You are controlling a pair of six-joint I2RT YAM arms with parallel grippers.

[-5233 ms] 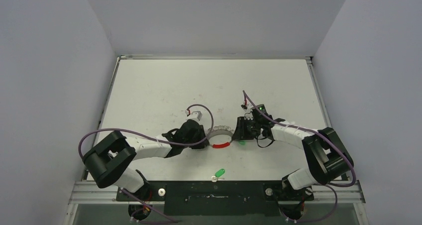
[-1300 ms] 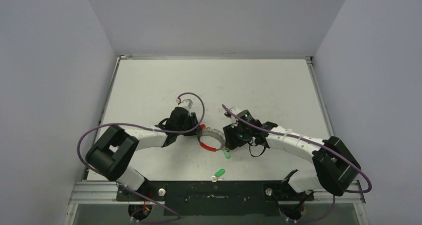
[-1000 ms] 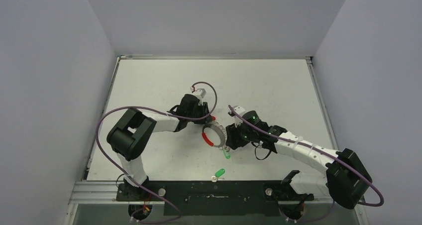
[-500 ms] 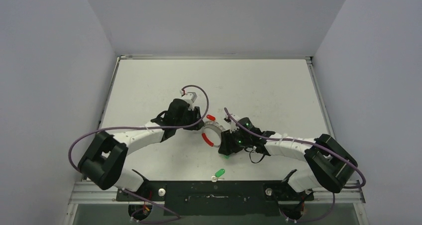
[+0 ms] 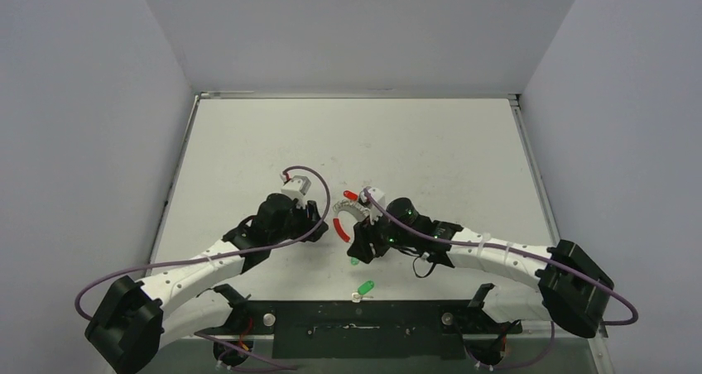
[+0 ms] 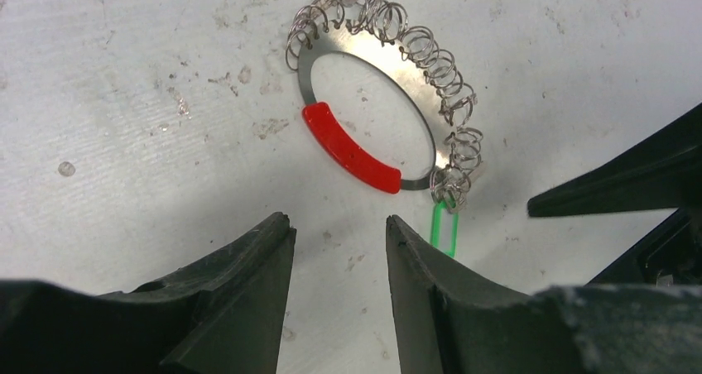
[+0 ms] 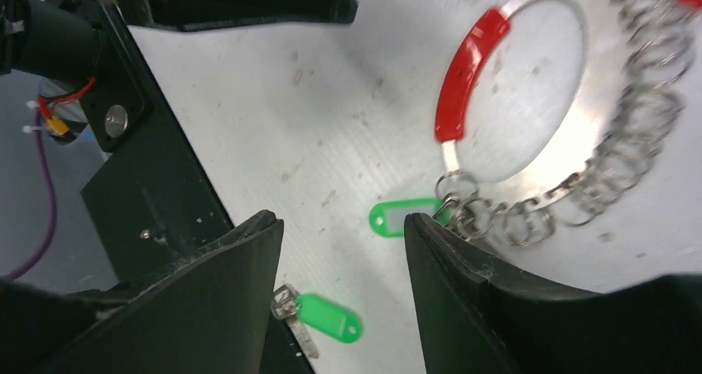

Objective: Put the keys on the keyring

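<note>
Left hand just beside keyring

table: white, scuffed | on it: keyring, two green keys

Motion blur smears the large round keyring of silvery coiled metal with a glossy red sleeve, its far arc cut off at the top-right corner of the right wrist view. The metal end of a small green-headed key sits partly hidden behind a finger of the right claw.
</note>
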